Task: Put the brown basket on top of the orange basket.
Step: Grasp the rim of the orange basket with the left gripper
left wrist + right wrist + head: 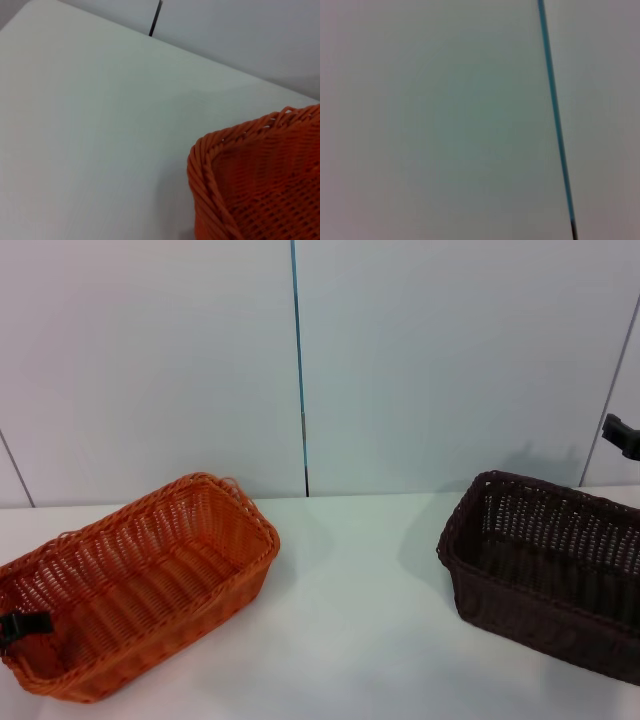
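Note:
The orange basket (140, 580) lies on the white table at the left, turned at an angle, and it is empty. One of its braided corners (260, 180) fills part of the left wrist view. The brown basket (545, 570) stands on the table at the right, partly cut off by the picture's edge, and is also empty. A wide gap of table separates the two. Only a black tip of my left gripper (20, 625) shows, at the orange basket's near-left rim. A black tip of my right gripper (620, 435) shows above and behind the brown basket's far right end.
The white table (350, 640) runs back to a pale grey panelled wall with a dark vertical seam (300, 370). The right wrist view holds only that wall and a seam (555, 120).

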Controlling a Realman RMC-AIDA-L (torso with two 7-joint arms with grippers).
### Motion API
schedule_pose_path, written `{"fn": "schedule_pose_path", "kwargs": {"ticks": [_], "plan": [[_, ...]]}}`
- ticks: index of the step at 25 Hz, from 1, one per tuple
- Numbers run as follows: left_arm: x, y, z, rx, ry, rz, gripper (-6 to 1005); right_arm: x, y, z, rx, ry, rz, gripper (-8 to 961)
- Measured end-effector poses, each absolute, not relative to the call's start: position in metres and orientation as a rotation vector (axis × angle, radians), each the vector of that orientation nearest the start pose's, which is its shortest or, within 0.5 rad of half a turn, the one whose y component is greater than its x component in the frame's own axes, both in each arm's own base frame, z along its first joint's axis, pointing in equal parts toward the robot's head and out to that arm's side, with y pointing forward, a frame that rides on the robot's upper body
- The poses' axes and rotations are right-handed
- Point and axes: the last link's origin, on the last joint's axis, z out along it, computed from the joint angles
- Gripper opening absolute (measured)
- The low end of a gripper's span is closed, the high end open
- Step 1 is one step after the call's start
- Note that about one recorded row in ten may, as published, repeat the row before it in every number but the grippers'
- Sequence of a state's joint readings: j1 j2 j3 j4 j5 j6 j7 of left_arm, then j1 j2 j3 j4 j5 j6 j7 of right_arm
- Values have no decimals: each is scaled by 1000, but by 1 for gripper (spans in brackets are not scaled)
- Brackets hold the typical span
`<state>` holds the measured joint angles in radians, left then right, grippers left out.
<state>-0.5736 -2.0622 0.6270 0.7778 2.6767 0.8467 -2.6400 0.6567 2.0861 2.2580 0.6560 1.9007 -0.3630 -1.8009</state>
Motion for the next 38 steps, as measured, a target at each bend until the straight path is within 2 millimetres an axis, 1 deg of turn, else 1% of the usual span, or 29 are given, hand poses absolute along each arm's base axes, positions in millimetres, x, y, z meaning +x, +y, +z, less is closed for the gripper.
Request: {"fn": "schedule_pose_path", "kwargs": {"ticks": [10, 15, 18, 23, 29, 38], "plan": [[-366, 390, 63, -1564, -1617, -176, 858, 275, 468, 79, -1050, -1775, -1551, 717], [-366, 388, 62, -1560, -1631, -184, 824, 276, 468, 81, -1054, -1764, -1555, 716], [-367, 387, 62, -1558, -1634, -181, 580, 276, 468, 81, -1054, -1762, -1556, 716], [-372, 384, 64, -1535, -1652, -189, 567, 276, 468, 81, -1054, -1761, -1556, 716], [-374, 379, 65, -1554, -1677, -173, 324, 276, 468, 81, -1054, -1761, -1556, 716], [-373, 379, 61, -1566, -1660, -153, 207, 276, 468, 81, -1052, -1762, -1553, 716]]}}
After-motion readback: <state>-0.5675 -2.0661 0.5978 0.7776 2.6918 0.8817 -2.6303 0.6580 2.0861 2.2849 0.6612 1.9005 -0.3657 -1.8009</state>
